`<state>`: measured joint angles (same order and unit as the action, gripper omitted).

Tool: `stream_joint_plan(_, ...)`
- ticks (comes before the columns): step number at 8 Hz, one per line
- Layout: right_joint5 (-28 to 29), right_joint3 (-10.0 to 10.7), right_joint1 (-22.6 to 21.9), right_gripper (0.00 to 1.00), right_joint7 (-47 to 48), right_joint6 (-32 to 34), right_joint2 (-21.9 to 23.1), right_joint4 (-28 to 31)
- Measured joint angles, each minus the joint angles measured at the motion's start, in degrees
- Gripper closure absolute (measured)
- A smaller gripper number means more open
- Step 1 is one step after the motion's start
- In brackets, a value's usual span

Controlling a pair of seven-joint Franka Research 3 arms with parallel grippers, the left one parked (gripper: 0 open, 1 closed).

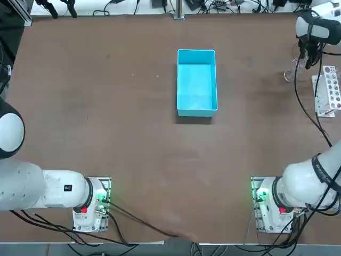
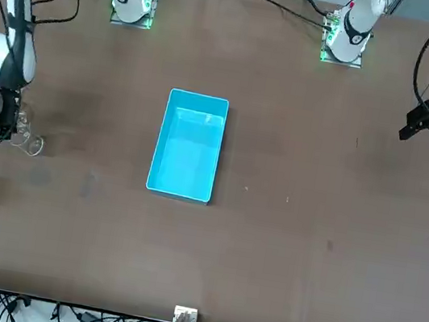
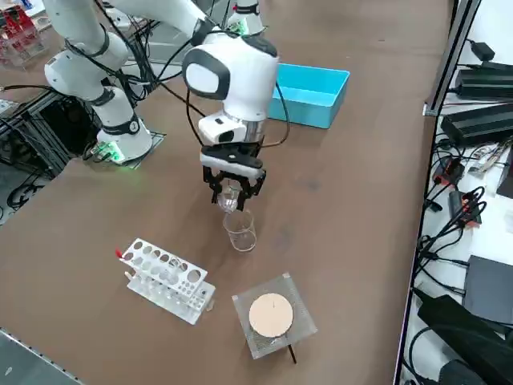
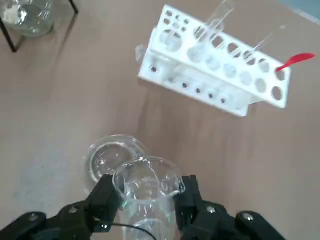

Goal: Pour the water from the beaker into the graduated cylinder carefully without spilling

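table (image 3: 361, 200): brown; the work happens in the centre of the side view
rack (image 3: 164, 281): white test tube rack, lower left of the side view, apart from the glassware
right gripper (image 3: 232, 191): points down, fingers clamped on the beaker
cylinder (image 3: 240, 231): stands upright on the table, mouth up, just below the gripper and a touch to the right
beaker (image 3: 228, 200): held above the cylinder, lip near its rim
key relation: lip looks slightly off the mouth; centre it before tipping further
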<state>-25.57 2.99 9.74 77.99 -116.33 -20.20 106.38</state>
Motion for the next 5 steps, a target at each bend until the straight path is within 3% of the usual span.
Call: stream_joint_plan(5,-14.6,-0.4,-9.9,0.39,20.2,9.8,0.4,0.1)
